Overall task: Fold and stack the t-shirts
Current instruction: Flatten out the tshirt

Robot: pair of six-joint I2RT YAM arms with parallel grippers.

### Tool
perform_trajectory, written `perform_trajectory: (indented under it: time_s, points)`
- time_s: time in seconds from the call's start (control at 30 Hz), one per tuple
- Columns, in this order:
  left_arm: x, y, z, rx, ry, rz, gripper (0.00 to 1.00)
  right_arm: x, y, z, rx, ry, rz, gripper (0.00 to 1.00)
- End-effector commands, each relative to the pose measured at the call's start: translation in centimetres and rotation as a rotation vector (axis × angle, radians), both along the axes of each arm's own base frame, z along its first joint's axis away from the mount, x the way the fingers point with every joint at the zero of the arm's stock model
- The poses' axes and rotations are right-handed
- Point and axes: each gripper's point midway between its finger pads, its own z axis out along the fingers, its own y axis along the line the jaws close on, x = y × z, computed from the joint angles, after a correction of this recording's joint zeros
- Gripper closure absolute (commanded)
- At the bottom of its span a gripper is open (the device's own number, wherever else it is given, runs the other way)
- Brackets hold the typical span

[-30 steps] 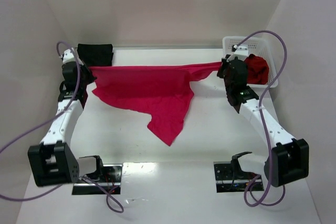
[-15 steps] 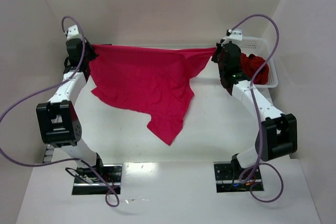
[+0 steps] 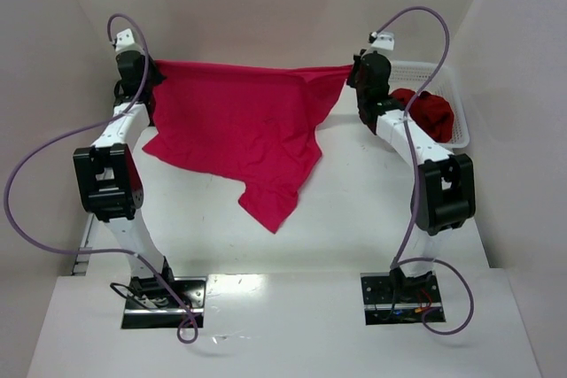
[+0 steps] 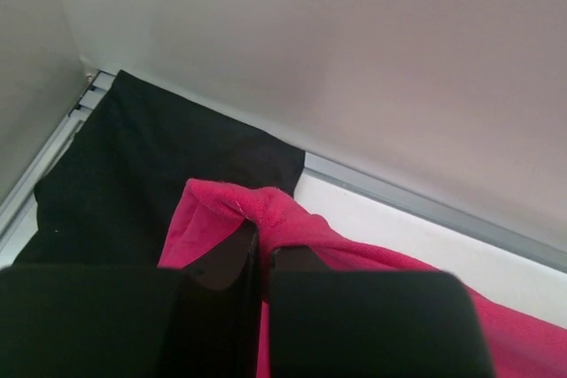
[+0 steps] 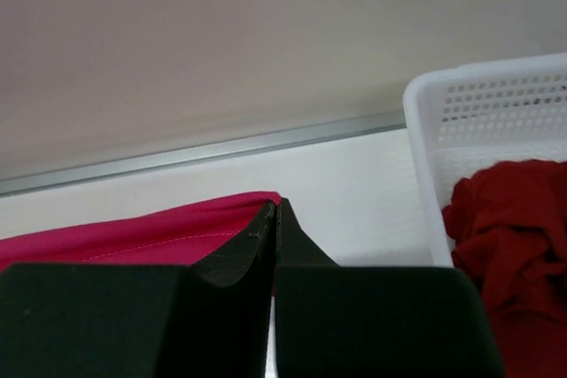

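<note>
A bright crimson-pink t-shirt [image 3: 239, 126] hangs stretched in the air between both grippers, its lower part trailing onto the table. My left gripper [image 3: 152, 77] is shut on its left top corner; in the left wrist view the cloth [image 4: 266, 210] bunches between the jaws [image 4: 259, 241]. My right gripper [image 3: 353, 73] is shut on its right top corner, and the shirt's edge [image 5: 159, 232] shows at the jaws [image 5: 275, 214]. A black t-shirt [image 4: 142, 174] lies at the back left. A darker red t-shirt [image 3: 425, 112] sits in the basket.
The white lattice basket [image 3: 447, 73] stands at the back right, also in the right wrist view [image 5: 496, 99]. White walls enclose the table at the back and both sides.
Both arms have moved back, with the crimson-pink shirt still hanging spread between them. The black shirt is now hidden behind it in the top view.
</note>
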Motion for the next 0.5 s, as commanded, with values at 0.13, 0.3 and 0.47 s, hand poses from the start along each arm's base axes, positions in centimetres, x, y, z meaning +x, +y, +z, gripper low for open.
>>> perform_trajectory:
  time_s: [0.13,0.3,0.47]
  points:
    - [2.1,4.2,2.0,0.042,-0.101,0.091,1.00,5.2,0.3,0.1,0.021,-0.037,-0.004,1.00]
    - [2.6,3.6,2.6,0.012,-0.128,0.064,1.00,7.3,1.4,1.1,0.041,-0.068,0.029,1.00]
    - [1.0,2.1,7.1,0.037,-0.193,-0.011,1.00,6.2,1.5,5.1,0.043,-0.123,0.051,1.00]
